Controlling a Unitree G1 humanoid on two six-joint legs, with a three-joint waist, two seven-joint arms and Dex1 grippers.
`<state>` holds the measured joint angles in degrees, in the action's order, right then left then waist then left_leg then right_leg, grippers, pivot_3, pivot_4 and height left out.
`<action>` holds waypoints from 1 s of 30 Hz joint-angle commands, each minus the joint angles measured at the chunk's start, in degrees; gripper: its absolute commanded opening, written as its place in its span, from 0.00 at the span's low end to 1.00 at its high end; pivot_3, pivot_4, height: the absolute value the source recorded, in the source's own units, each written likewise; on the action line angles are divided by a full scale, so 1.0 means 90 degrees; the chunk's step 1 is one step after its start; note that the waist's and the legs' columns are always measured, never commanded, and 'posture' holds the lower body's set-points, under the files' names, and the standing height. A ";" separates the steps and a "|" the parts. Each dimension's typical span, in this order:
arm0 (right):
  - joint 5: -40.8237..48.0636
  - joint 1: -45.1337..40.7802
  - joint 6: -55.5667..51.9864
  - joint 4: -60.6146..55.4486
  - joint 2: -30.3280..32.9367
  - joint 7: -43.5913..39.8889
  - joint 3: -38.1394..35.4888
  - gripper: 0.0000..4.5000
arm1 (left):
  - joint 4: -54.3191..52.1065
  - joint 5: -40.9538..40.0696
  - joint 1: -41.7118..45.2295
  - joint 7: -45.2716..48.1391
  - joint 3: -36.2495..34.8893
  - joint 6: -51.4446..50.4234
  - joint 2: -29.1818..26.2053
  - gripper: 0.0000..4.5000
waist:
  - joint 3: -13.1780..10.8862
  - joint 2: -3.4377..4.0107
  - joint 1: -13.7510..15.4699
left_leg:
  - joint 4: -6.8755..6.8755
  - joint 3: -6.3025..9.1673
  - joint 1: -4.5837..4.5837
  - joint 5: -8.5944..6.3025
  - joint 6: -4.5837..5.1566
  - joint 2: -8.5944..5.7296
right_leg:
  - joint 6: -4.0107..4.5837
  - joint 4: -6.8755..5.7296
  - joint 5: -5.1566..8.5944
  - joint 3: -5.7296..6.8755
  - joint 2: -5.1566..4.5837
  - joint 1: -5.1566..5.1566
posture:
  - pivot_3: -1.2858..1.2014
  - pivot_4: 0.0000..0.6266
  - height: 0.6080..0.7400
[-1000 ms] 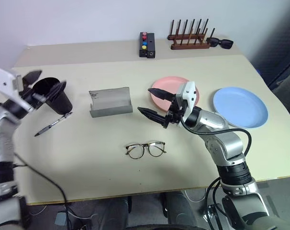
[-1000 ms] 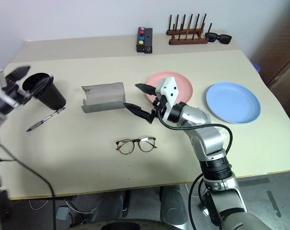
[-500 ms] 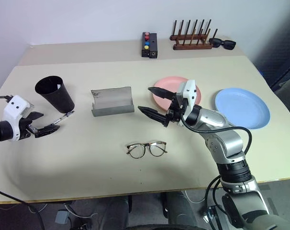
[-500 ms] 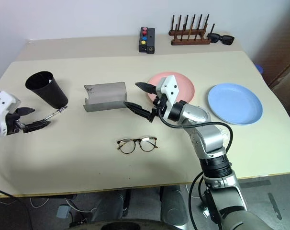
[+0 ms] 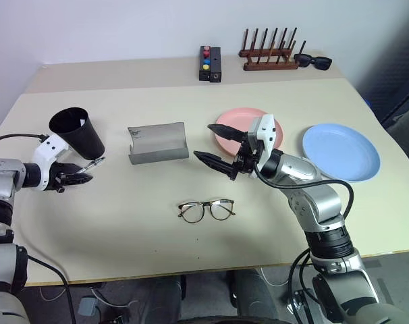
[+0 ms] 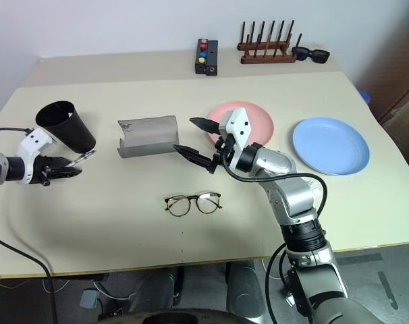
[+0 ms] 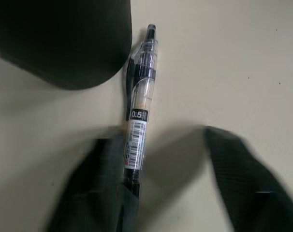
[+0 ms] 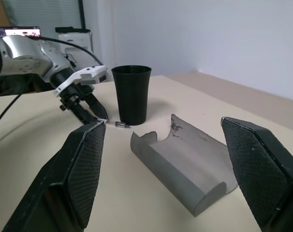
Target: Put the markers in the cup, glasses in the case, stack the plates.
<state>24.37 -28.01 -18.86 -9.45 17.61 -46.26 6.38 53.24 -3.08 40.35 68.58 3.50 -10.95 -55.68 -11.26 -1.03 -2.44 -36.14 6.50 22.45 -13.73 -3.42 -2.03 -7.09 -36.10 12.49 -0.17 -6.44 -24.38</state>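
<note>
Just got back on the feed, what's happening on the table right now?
The left gripper is down at the table beside the cup, its jaws on either side of a pen that lies flat there. The right gripper hangs open near the open case. The glasses lie out on the table, and the pink plate and blue plate sit apart, unstacked.
</note>
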 commanded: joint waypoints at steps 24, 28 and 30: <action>0.0099 -0.0115 0.0008 -0.0292 0.0016 -0.0037 -0.0058 0.87 | -0.5831 -0.2971 -0.1321 -0.1574 -0.2705 -0.1198 0.1439 0.02 | -0.0002 -0.0005 0.0116 | -0.0008 -0.0002 0.0003 0.0001 -0.0001 0.0001 | 0.0000 0.0005 0.0000 -0.0012 -0.0001 -0.0003 | 0.52 0.24 0.95; 0.0113 -0.0134 0.0013 -0.0324 -0.0004 -0.0024 -0.0072 0.87 | -0.5213 -0.2221 -0.0599 -0.3169 -0.3048 -0.0103 0.1888 0.02 | -0.0002 -0.0005 0.0095 | -0.0003 -0.0007 -0.0003 0.0001 -0.0002 0.0000 | 0.0000 0.0004 -0.0001 -0.0015 -0.0001 -0.0003 | 0.52 0.24 0.95; 0.0134 -0.0151 0.0014 -0.0348 -0.0035 -0.0001 -0.0080 0.87 | -0.4771 -0.1820 -0.0352 -0.3856 -0.3177 0.0607 0.1984 0.02 | -0.0002 -0.0005 0.0075 | -0.0002 -0.0007 -0.0004 0.0001 -0.0002 0.0000 | 0.0000 0.0005 -0.0001 -0.0015 -0.0001 -0.0003 | 0.52 0.24 0.95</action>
<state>24.52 -27.94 -19.54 -10.73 17.83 -46.39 6.35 8.09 -22.62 35.79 39.45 -22.13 -11.09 -37.82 -11.28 -1.08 -1.77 -36.15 6.44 22.41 -13.72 -3.45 -2.03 -7.08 -36.06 12.48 -0.30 -6.45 -24.40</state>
